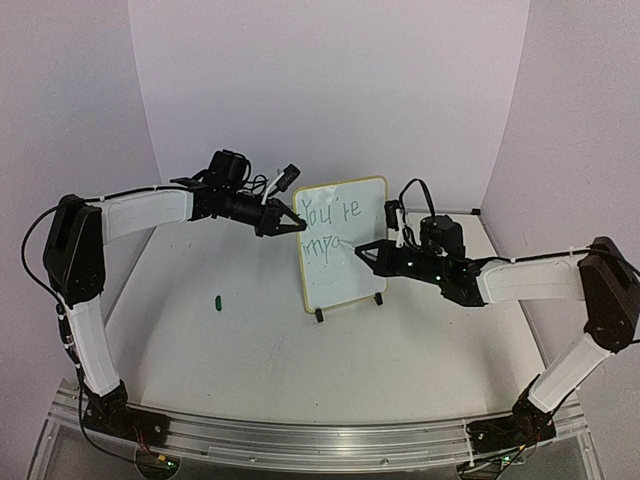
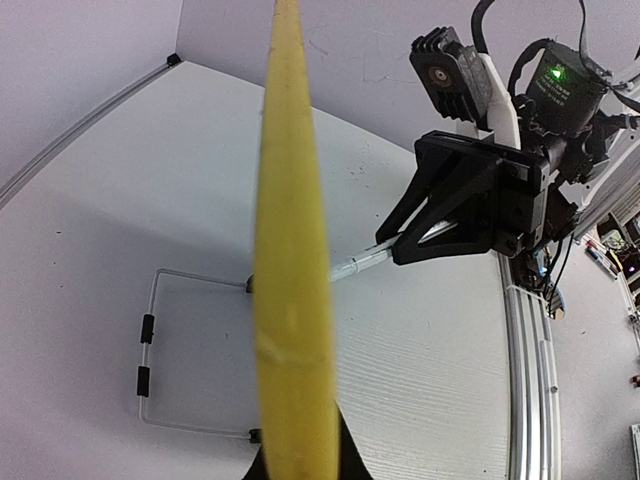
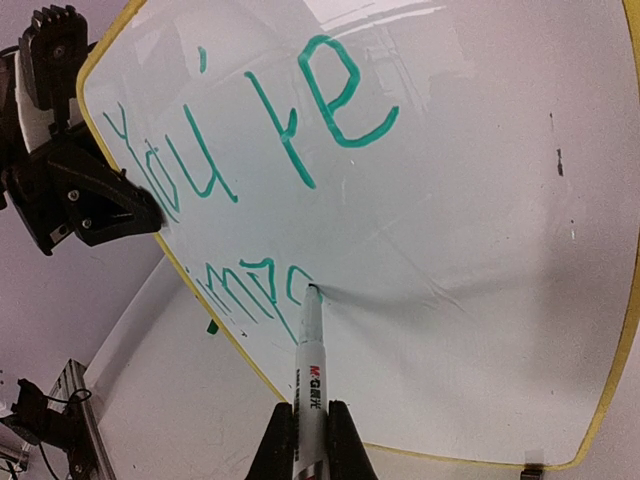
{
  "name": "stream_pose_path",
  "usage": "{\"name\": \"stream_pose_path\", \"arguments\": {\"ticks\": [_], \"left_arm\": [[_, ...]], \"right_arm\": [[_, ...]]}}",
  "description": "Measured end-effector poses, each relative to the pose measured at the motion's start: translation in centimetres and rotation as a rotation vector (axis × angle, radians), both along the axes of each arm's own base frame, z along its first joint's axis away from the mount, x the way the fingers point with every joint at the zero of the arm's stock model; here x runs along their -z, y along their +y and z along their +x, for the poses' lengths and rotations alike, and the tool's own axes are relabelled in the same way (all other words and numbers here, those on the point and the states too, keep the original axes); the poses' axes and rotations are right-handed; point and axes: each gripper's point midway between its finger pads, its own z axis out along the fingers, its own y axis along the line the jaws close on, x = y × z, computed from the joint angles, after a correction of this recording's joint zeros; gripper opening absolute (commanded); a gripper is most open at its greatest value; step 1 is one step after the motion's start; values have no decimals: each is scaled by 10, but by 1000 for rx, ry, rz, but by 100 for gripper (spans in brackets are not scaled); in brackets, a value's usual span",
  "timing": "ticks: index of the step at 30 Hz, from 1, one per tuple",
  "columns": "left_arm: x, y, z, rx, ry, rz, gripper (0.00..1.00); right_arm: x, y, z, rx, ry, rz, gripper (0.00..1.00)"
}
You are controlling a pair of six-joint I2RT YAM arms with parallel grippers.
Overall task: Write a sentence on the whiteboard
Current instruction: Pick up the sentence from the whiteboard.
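The whiteboard stands upright on the surface; it is light, stiff and likely to tip. My left end effector clamps its left edge, the firmest hold. My right end effector grips the marker, tip on the second line of the sentence; I should press lightly.

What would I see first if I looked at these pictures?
First, the whiteboard standing in the middle of the table, with green words reading "You're" and a second line only partly written. The right gripper holds a marker with its tip on the board. The left gripper pinches the board's left edge.
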Motion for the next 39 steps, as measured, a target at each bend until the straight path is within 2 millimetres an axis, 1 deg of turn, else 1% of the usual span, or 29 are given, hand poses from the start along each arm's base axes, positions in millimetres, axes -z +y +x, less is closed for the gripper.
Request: {"name": "stream_pose_path", "arguments": {"ticks": [3,6,8,13,17,19,23,26,33,39], "left_arm": [[0,0,0,0,0,0,0],[0,0,0,1,0,0,0],[0,0,0,2,-1,0,0],[0,0,0,2,-1,0,0],[0,0,0,2,-1,0,0],[0,0,0,2,-2,0,0],[0,-1,-1,3,-2,0,0],[0,-1,-1,4,-3,0,0],[0,-2,-2,12,-13,0,0],[0,-3,-3,14,-16,0,0]], "right_arm": [[0,0,0,-1,0,1,0],[-5,-1,-1,0,-7,6,0],[-13,-2,-3,-2,-20,16,0],[-39,-5,-9,-8,-66,55,0],[-50,-8,-15,-17,-83,70,0],[-50,-9,-17,-22,-81,71,0],[-44,-12,-20,-36,-63,65,0],[-37,-15,-20,-47,-44,58,0],[-31,-23,-18,-66,-22,57,0],[-30,-25,-18,-87,-21,58,0]]}}
